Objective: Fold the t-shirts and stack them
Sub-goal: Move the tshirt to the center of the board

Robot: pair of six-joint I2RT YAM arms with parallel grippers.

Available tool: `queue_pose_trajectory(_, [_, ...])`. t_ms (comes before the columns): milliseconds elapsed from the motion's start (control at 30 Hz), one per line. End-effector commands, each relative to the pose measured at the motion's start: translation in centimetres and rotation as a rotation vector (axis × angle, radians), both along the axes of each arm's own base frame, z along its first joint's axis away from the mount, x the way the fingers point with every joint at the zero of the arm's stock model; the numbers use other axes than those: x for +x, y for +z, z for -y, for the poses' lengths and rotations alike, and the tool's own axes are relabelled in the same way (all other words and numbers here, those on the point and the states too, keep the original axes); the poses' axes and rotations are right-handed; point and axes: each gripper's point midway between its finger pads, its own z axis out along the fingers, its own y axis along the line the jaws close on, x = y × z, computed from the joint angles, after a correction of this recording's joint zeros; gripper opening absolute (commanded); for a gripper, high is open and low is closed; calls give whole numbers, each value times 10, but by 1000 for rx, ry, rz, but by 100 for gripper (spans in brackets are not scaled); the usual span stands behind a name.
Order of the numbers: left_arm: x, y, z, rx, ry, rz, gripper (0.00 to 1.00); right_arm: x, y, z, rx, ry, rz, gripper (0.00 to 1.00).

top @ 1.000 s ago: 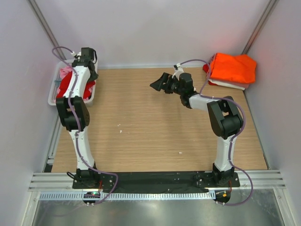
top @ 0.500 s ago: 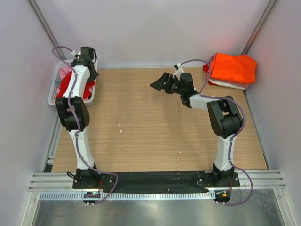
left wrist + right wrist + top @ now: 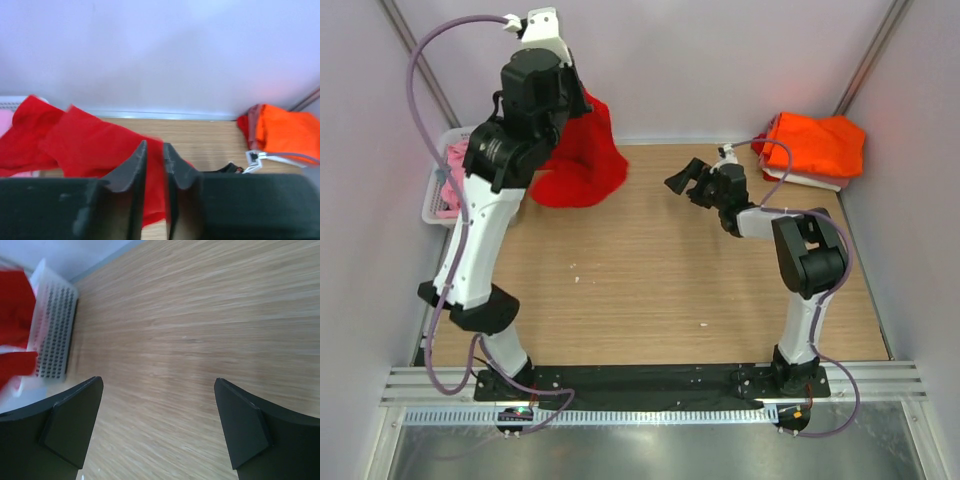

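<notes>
Black right gripper is hovering over the table, its 2 fingers spread wide. Left gripper is pinching the red tee, which is hanging near the basket. Far right, the orange tee is lying on a white tee.

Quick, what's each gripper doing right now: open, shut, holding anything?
Left gripper: shut on the red t-shirt, which hangs from it.
Right gripper: open, holding nothing.

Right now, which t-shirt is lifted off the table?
The red t-shirt: it hangs from the left gripper. The orange t-shirt lies folded in the far right corner; the pink t-shirt sits in the basket.
</notes>
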Motion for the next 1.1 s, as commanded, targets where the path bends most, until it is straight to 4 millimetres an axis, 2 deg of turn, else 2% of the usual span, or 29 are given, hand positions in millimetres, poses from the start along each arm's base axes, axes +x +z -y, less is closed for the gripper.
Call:
queue_pose_trajectory(0, [8,-37,-13,104,64,-97,24,10,63,44,29,-180,114,100])
queue_pose_trajectory(33, [11,-57,-4,119,36,-151,36,9,55,64,-20,-274,68,100])
queue_pose_trajectory(67, [9,-83,2,145,4,-232,62,7,58,77,-82,-308,68,100])
queue_pose_trajectory(100, [6,-100,14,122,-46,-289,71,-1,72,109,-171,-445,52,100])
queue_pose_trajectory(133, [1,-122,17,139,-64,-364,78,-5,87,122,-251,-476,79,100])
queue_pose_trajectory(167, [-3,-146,20,151,-76,-434,82,-12,104,133,-284,-515,101,100])
queue_pose_trajectory(200, [-9,-158,24,147,-98,-476,82,-19,118,145,-317,-560,115,100])
queue_pose_trajectory(233, [-14,-170,27,152,-112,-508,82,-36,148,161,-335,-619,142,100])
queue_pose_trajectory(267, [-26,-186,22,167,-115,-547,82,-44,161,166,-358,-631,150,100])
queue_pose_trajectory(300, [-31,-193,22,168,-123,-557,82,-57,160,168,-381,-618,111,100])
queue_pose_trajectory(333, [-34,-192,21,149,-122,-537,82,-69,184,169,-359,-612,150,100])
queue_pose_trajectory(367, [-48,-202,13,155,-123,-558,82,-76,188,155,-339,-531,158,100])
queue_pose_trajectory(400, [-55,-204,9,151,-124,-560,82,-83,190,149,-325,-490,162,100])
queue_pose_trajectory(500, [-80,-223,-7,168,-118,-585,83,-104,158,105,-267,-232,92,100])
queue_pose_trajectory(533, [-87,-246,-14,196,-106,-624,83,-111,143,94,-262,-168,50,100])
queue_pose_trajectory(633, [-101,-258,-25,178,-86,-624,84,-134,108,67,-278,-51,-41,100])
queue_pose_trajectory(667, [-110,-275,-25,180,-96,-669,82,-148,105,44,-290,13,-33,100])
queue_pose_trajectory(733, [-118,-279,-31,178,-85,-675,82,-163,102,19,-315,67,-14,100])
queue_pose_trajectory(767, [-124,-291,-37,195,-73,-697,82,-182,100,-13,-316,152,-11,100])
queue_pose_trajectory(800, [-126,-292,-47,215,-42,-689,82,-185,87,-25,-335,171,-46,100])
queue_pose_trajectory(833, [-130,-289,-55,215,-27,-673,82,-193,86,-41,-329,191,-78,99])
queue_pose_trajectory(867, [-135,-295,-64,228,-5,-684,83,-209,77,-63,-345,251,-102,98])
queue_pose_trajectory(900, [-136,-296,-74,219,18,-685,83,-214,68,-72,-365,256,-122,97])
queue_pose_trajectory(933, [-140,-290,-79,198,20,-660,84,-214,49,-80,-399,250,-162,97])
queue_pose_trajectory(1000, [-144,-298,-93,166,42,-674,84,-220,32,-95,-393,254,-216,91])
queue_pose_trajectory(1033, [-148,-300,-98,155,42,-659,84,-218,13,-102,-415,258,-258,90])
queue_pose_trajectory(1067, [-150,-303,-104,147,52,-658,84,-218,8,-108,-412,255,-277,88])
